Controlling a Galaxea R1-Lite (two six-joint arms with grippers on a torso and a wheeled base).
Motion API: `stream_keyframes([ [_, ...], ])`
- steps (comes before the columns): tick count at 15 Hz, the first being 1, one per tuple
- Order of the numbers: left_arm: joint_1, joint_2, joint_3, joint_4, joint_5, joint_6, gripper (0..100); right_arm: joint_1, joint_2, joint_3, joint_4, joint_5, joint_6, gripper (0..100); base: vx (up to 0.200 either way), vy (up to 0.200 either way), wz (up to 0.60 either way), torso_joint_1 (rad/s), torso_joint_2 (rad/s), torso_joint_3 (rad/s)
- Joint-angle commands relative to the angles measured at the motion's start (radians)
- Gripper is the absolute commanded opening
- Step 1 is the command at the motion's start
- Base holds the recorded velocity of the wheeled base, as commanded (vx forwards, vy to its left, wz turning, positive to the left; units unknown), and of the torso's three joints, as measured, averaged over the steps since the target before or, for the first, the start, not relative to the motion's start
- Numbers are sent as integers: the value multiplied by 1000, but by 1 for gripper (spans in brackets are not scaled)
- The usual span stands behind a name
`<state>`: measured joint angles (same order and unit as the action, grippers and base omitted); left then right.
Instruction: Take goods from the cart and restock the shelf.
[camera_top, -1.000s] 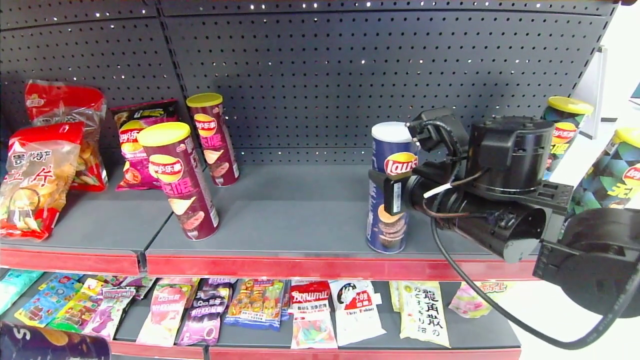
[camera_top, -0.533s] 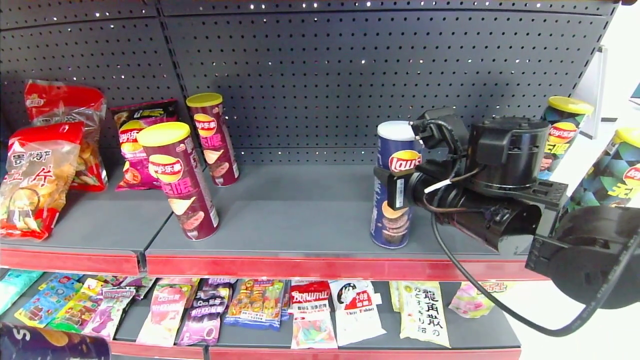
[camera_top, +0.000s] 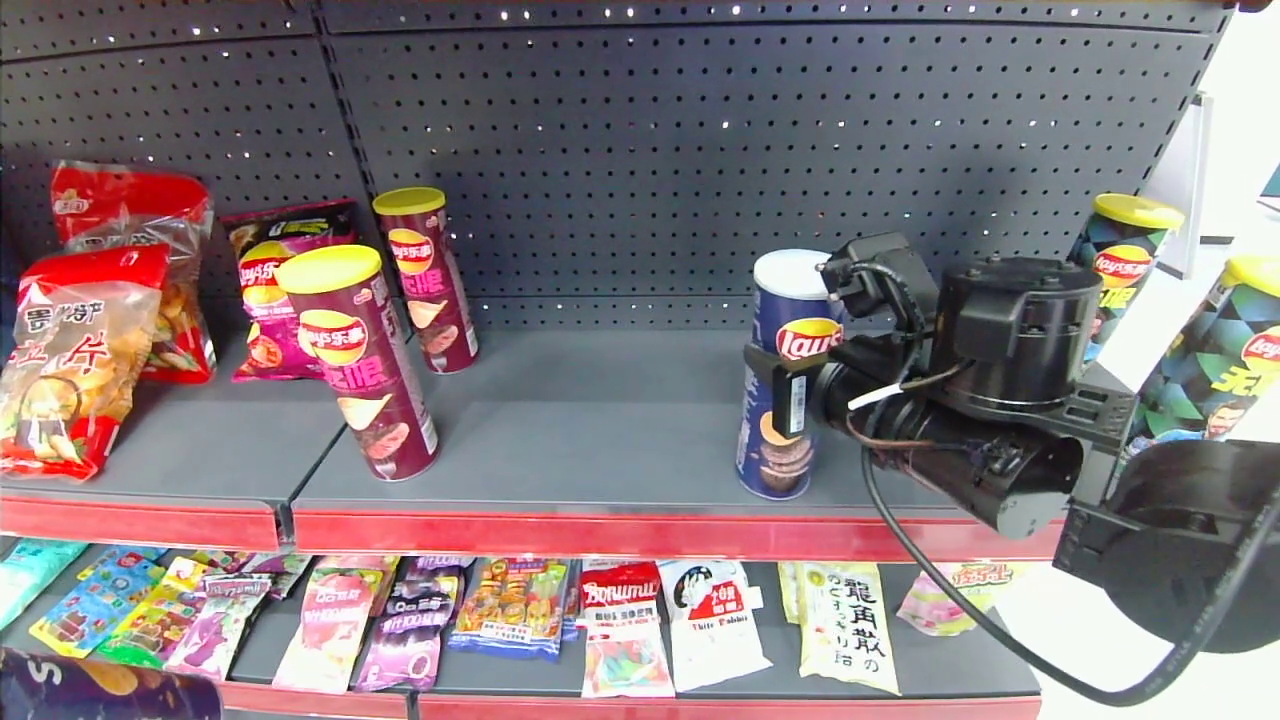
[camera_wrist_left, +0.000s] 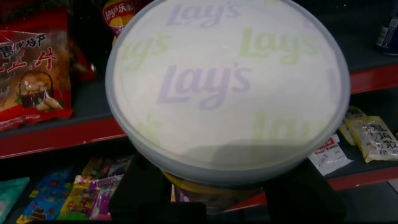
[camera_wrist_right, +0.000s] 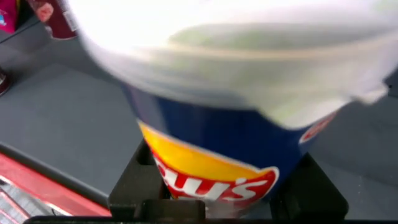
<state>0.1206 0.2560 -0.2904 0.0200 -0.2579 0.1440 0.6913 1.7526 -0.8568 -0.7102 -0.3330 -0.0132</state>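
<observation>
A blue chip can (camera_top: 783, 300) with a white lid stands slightly tilted near the front of the grey upper shelf (camera_top: 600, 420). My right gripper (camera_top: 785, 400) is shut around its middle from the right side. The right wrist view looks down on this same blue can (camera_wrist_right: 217, 155), with my right gripper (camera_wrist_right: 224, 193) clamped on it. My left gripper (camera_wrist_left: 217, 199) is shut on a second chip can (camera_wrist_left: 227, 87), seen from above its white lid. That can's dark body (camera_top: 100, 690) shows at the head view's bottom left, below shelf level.
Two purple cans (camera_top: 355, 360) (camera_top: 425, 275) and red snack bags (camera_top: 75, 350) stand on the shelf's left part. Green cans (camera_top: 1125, 260) (camera_top: 1225, 350) stand at the right end. Bare shelf lies between the purple cans and the blue can. Flat packets (camera_top: 620, 620) cover the lower shelf.
My right gripper has carried the blue can slightly farther in from the shelf's red front edge. The goods on the left have stayed put.
</observation>
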Motion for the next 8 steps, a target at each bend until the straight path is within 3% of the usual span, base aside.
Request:
stream_keyframes([
  [1, 1, -6, 4, 0, 0, 0, 0, 19, -10, 10, 2, -1, 1, 0, 0, 0, 0, 0, 0, 0],
  [8, 1, -1, 5, 0, -1, 0, 0, 19, -11, 16, 0, -3, -2, 0, 0, 0, 0, 0, 0, 0],
])
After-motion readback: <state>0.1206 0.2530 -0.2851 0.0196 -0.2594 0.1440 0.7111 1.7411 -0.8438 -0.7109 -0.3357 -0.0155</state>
